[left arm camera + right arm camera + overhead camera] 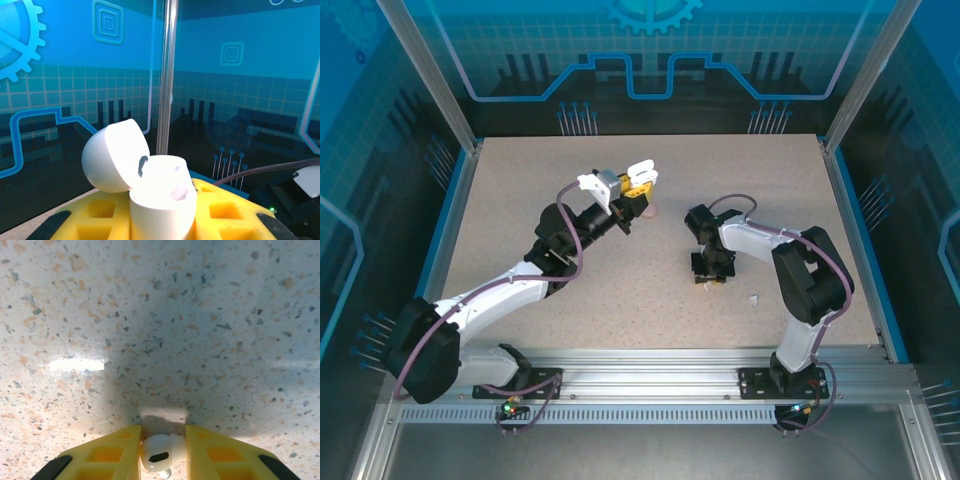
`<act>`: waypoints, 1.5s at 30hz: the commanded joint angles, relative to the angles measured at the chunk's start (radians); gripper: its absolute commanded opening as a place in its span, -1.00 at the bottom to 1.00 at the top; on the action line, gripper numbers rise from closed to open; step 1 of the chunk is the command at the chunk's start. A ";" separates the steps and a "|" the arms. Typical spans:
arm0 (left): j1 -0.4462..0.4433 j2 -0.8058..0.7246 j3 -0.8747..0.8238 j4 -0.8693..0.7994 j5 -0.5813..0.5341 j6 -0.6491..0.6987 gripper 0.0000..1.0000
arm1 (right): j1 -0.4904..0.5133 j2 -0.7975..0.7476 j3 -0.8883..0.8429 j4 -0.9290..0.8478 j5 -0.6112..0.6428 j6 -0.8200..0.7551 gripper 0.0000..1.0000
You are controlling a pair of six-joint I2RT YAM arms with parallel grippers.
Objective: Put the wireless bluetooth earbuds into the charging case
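Note:
My left gripper (636,184) is raised above the middle of the table, shut on a white charging case (161,172) that stands upright between its yellow fingers (227,212). The case's round lid (112,155) is hinged open to the left. My right gripper (708,278) points down at the table. A white earbud (161,452) sits between its yellow fingers (112,455), touching both of them, and its stem reaches the tabletop. Another small white earbud (755,298) lies on the table to the right of that gripper.
The speckled tabletop (520,200) is walled by blue panels and aluminium posts (430,75). A small pink thing (651,211) lies on the table below the left gripper. The right arm's elbow (810,275) rises at the right.

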 commanded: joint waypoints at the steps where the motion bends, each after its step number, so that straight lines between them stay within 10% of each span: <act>1: -0.006 0.004 0.032 0.038 0.010 -0.002 -1.00 | 0.013 -0.032 -0.013 0.003 0.019 0.022 -0.47; 16: -0.007 0.008 0.046 0.037 0.018 0.067 -1.00 | 0.004 -0.321 0.040 0.011 0.027 0.046 -0.50; 31: -0.010 0.065 0.085 0.049 0.068 0.195 -1.00 | -0.028 -0.515 0.493 0.104 -0.087 -0.039 -0.45; 45: -0.139 0.271 0.271 0.251 -0.257 0.479 -1.00 | 0.001 -0.627 0.354 0.598 -0.104 0.044 -0.42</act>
